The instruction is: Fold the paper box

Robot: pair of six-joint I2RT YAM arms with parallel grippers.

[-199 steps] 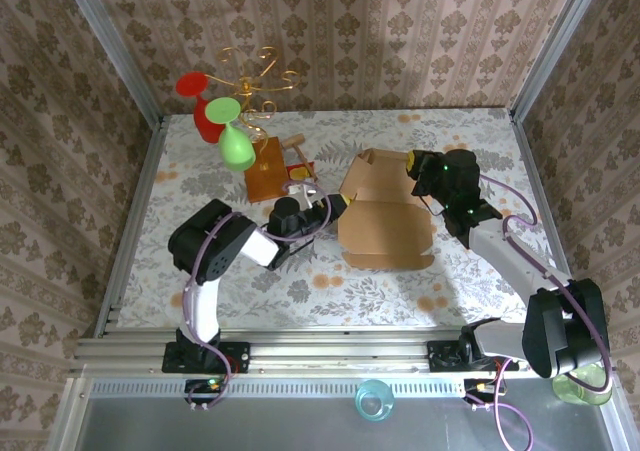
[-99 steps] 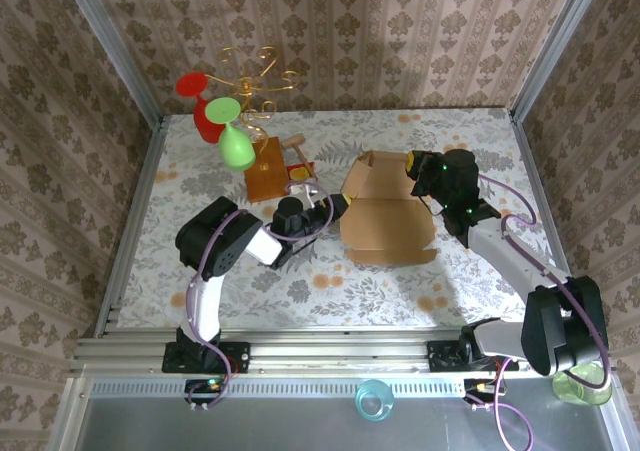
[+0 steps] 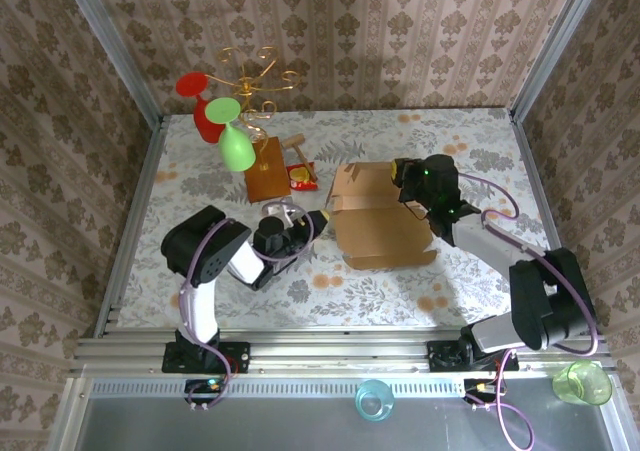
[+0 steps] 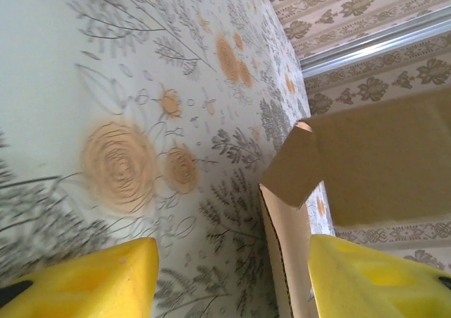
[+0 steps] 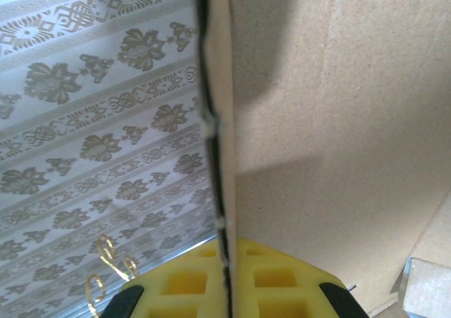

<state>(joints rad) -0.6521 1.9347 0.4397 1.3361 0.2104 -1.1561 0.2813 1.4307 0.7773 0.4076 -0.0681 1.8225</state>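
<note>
Brown cardboard like this paper box [image 3: 385,233] is light and stiff, but I think it can crush or tear if you pull hard. It sits on the counter [image 3: 200,161], right of the middle in the top view, half folded with a flap standing up. Your right fingers [image 3: 402,174] pinch the back flap's thin edge. Your left fingers [image 3: 322,216] are apart, just beside the left flap. Hold it by the flap edges.

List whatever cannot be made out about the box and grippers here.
Top view: fingertips of the right gripper, masked by its dark body beside the paper box.
Right wrist view: which flap is clamped; the frame crops the cardboard.
Left wrist view: whether the left gripper touches the box edge; bottom edge cuts it off.
</note>
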